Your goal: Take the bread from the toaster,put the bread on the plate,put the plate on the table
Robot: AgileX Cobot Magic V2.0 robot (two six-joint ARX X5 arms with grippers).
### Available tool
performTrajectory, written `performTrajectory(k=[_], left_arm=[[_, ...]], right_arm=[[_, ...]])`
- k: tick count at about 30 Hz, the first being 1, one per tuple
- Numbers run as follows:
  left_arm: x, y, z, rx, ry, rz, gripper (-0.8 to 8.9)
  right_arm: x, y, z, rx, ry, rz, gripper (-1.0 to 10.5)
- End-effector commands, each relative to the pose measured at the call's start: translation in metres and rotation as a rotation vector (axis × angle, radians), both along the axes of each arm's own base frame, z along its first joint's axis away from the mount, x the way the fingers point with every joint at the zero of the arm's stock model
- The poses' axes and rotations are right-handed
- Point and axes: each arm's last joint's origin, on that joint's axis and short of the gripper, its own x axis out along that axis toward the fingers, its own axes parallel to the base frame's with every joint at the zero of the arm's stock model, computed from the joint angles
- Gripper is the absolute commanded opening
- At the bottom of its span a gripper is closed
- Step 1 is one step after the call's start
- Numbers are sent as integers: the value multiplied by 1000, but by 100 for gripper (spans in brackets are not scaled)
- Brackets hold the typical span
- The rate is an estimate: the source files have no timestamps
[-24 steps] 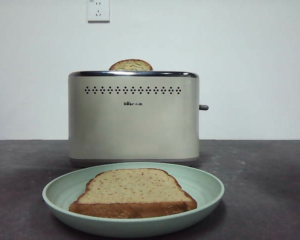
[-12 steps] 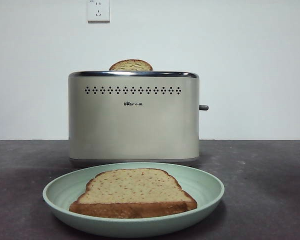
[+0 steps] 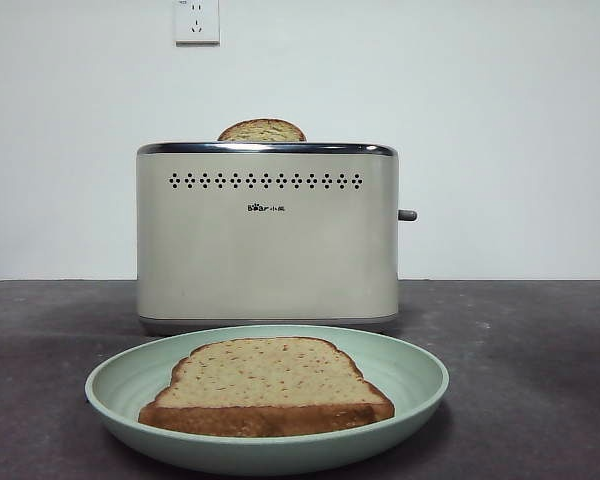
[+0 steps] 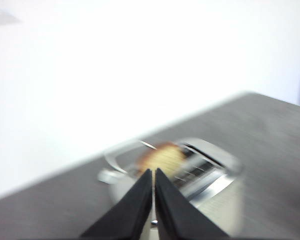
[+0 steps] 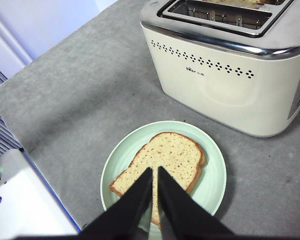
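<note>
The bread lies flat in the mint-green plate, which rests on the dark table in front of the cream toaster. A second slice pokes its brown crust out of the toaster's slot. In the right wrist view my right gripper hangs shut and empty above the bread on the plate, with the toaster beyond. My left gripper is shut and empty, high above the toaster, and its view is blurred. Neither arm shows in the front view.
A wall socket sits on the white wall behind the toaster. The toaster's side lever sticks out to the right. In the right wrist view the table's edge and a white box lie beside the plate.
</note>
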Motion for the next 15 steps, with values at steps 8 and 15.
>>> performTrajectory(k=[8, 15], left_arm=[[-4, 15, -95, -17, -121, 236, 8], [-2, 19, -165, -78, -22, 355, 8]], right_arm=[[0, 1, 4, 10, -14, 9, 5], [0, 1, 4, 10, -14, 9, 5]])
